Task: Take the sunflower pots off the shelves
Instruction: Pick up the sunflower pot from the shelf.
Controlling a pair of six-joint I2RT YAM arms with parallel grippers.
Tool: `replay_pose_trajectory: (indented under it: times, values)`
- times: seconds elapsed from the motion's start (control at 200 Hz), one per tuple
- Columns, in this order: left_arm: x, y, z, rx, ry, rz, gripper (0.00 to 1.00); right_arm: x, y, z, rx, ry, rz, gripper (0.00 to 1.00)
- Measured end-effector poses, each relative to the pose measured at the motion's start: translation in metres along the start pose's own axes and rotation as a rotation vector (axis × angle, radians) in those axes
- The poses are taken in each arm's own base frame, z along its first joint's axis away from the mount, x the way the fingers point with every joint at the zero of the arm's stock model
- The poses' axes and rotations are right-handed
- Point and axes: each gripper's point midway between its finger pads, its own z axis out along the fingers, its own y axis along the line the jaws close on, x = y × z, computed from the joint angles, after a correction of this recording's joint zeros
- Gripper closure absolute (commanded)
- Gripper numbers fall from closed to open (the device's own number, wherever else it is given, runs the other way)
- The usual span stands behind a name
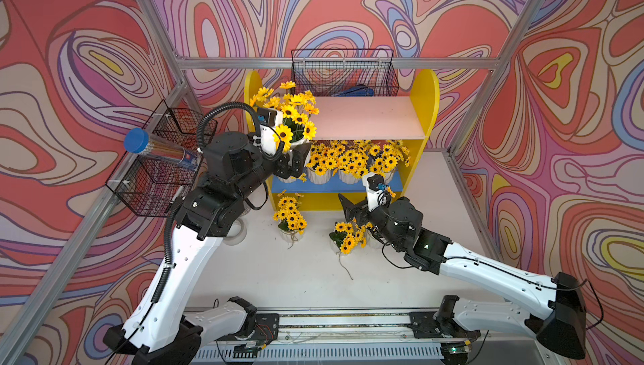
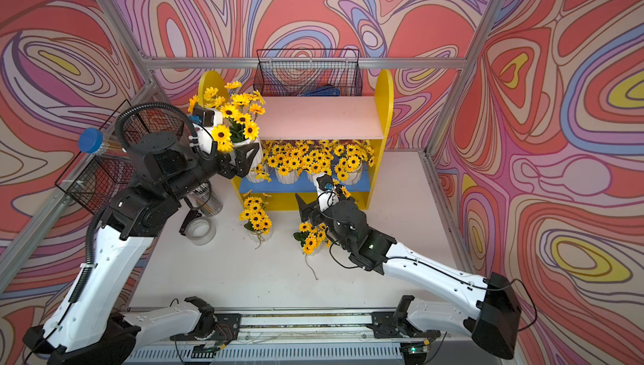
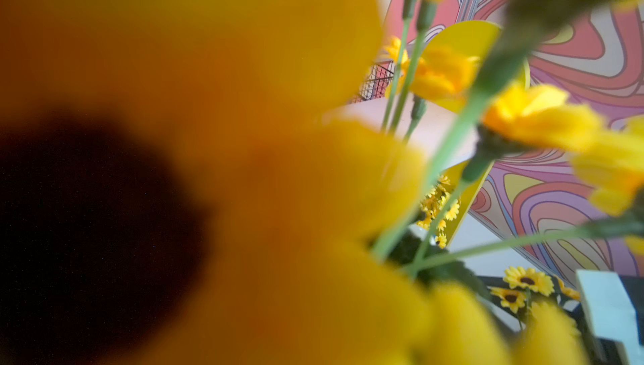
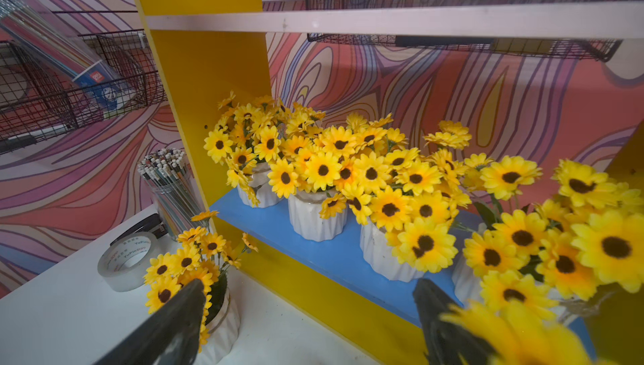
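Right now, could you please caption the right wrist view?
Open right gripper faces sunflower pots on the blue board.

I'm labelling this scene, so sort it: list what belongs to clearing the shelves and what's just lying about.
Job: sunflower pots, one in the left gripper, several on the blue board, others on the table; yellow shelves.
Lying about: tape roll; pencil cup; wire baskets; blue-capped tube.
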Motion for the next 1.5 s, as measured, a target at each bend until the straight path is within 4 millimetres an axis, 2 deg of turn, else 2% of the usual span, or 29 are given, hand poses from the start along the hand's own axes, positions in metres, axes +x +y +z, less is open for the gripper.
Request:
replay_pose_trajectory:
  times: [0.175,0.386,0.481,0.706,0.916,1.107,1.332,1.502]
  values:
    - [0.030,-0.008,-0.016,0.029,0.051,-0.006,1.00,-0.006,-0.016,-0.006,0.045,-0.008,-0.004,0.04]
    - [0.065,-0.018,-0.026,0.075,0.105,-0.018,1.00,-0.015,-0.036,-0.017,0.106,-0.021,-0.007,0.04]
    - [0.083,-0.024,-0.029,0.100,0.138,-0.021,1.00,-0.014,-0.045,-0.019,0.134,-0.012,-0.009,0.04]
    - [0.108,-0.038,-0.034,0.169,0.176,-0.043,1.00,-0.010,-0.070,-0.019,0.211,0.021,-0.018,0.04]
    - [0.141,-0.064,-0.031,0.266,0.239,-0.054,1.00,-0.033,-0.104,-0.022,0.304,-0.007,0.004,0.05]
    - [0.162,-0.093,-0.030,0.358,0.266,-0.039,1.00,-0.054,-0.130,-0.024,0.379,-0.036,0.030,0.05]
    - [0.173,-0.128,-0.034,0.463,0.258,-0.020,1.00,-0.060,-0.163,-0.029,0.470,-0.036,0.067,0.05]
    - [0.182,-0.150,-0.030,0.514,0.249,-0.022,1.00,-0.068,-0.178,-0.034,0.516,-0.051,0.096,0.05]
